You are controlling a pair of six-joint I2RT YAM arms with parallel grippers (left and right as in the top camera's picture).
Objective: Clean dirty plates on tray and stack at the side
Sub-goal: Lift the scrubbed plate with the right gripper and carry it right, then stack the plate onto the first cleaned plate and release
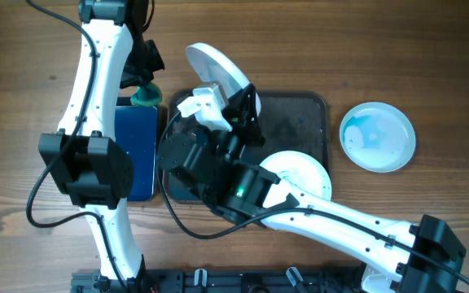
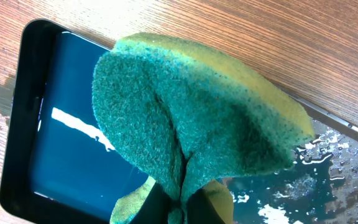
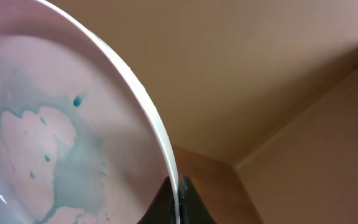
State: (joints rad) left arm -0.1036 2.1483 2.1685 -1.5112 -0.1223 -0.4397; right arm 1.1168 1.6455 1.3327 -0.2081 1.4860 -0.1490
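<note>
Up high, the right gripper (image 3: 178, 202) pinches one plate (image 1: 216, 69) by its rim, near the grey tray's (image 1: 300, 110) back edge. A second plate (image 1: 304, 171) lies on that tray; a third plate (image 1: 377, 137) sits apart on the wooden table (image 1: 430, 49). The left gripper (image 2: 179, 208) squeezes a green sponge (image 2: 191, 118) above the blue tray (image 2: 61, 155).

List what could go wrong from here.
The right gripper pinches the raised plate by its rim alone; tilted like that, it may slip and fall onto the tray. The teal smears on it look wet and could run off the edge. The sponge in the left gripper is bunched up, so it might wipe unevenly.
</note>
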